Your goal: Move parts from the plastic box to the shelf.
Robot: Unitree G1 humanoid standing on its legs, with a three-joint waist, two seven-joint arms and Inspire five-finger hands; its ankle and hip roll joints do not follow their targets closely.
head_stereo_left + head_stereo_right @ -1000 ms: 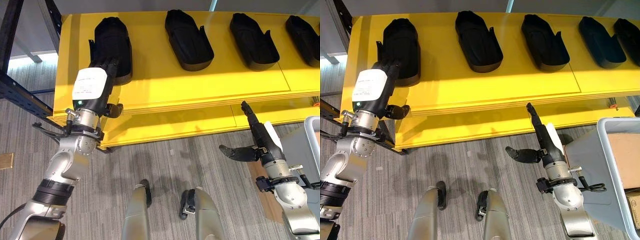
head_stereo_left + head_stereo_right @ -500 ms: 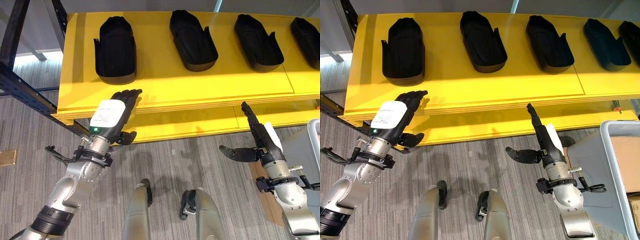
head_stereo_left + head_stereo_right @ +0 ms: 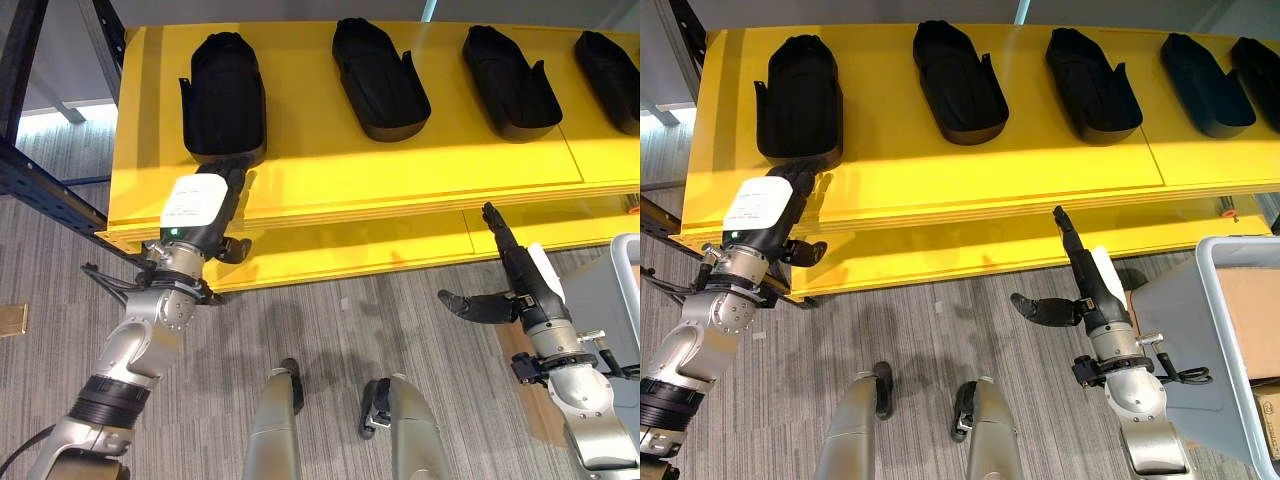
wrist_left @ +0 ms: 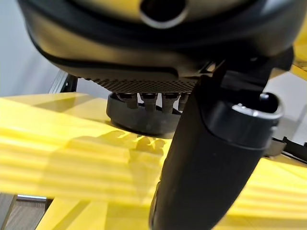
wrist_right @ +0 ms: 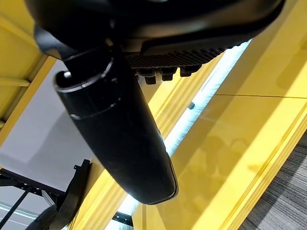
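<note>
Several black moulded parts lie in a row on the yellow shelf. My left hand reaches up to the leftmost part, its straight fingers touching that part's near end at the shelf's front. In the left wrist view the fingertips meet the part's dark rim. My right hand hovers below the shelf's front edge, open, fingers pointing up and thumb spread, holding nothing. The grey plastic box stands at the lower right, beside that arm.
A brown cardboard piece sits inside the box. A dark metal shelf frame runs along the left side. A lower yellow board lies under the shelf's front edge. Grey carpet covers the floor below.
My left hand drew back from the leftmost part to the shelf's edge, then reached again to its near end. The right hand has stayed put.
</note>
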